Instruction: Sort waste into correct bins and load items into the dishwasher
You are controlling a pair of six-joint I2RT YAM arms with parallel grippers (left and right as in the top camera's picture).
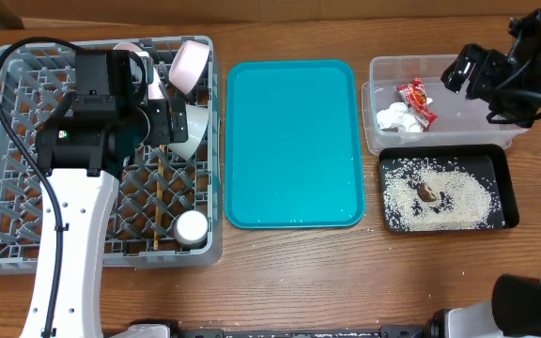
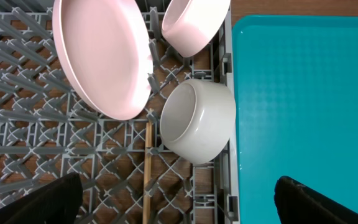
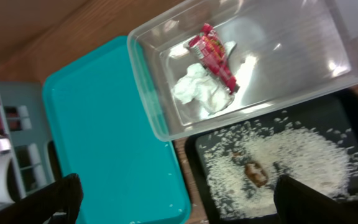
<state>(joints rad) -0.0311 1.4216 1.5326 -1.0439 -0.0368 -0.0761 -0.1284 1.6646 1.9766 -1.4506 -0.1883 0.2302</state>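
Wooden tabletop (image 1: 299, 272). One grey dish rack (image 1: 7, 188) holds one pale-pink plate (image 2: 101, 56) on edge, one pink bowl (image 2: 194, 25), one grey-white bowl (image 2: 197, 121) on its side, one white cup (image 1: 192, 227) and chopsticks (image 1: 158, 202) lying flat, count unclear. One teal tray (image 1: 294, 141) sits mid-table. One clear tub (image 1: 458, 108) contains one red-and-white wrapper (image 1: 417, 101), print unreadable, and one tissue wad (image 1: 395, 117). One black tray (image 1: 505, 188) carries scattered rice (image 1: 449, 192) and one brown scrap (image 1: 426, 192). Left fingers (image 2: 51, 202) spread wide, empty, over the rack; right fingers (image 3: 48, 202) spread wide, empty, above the tub.
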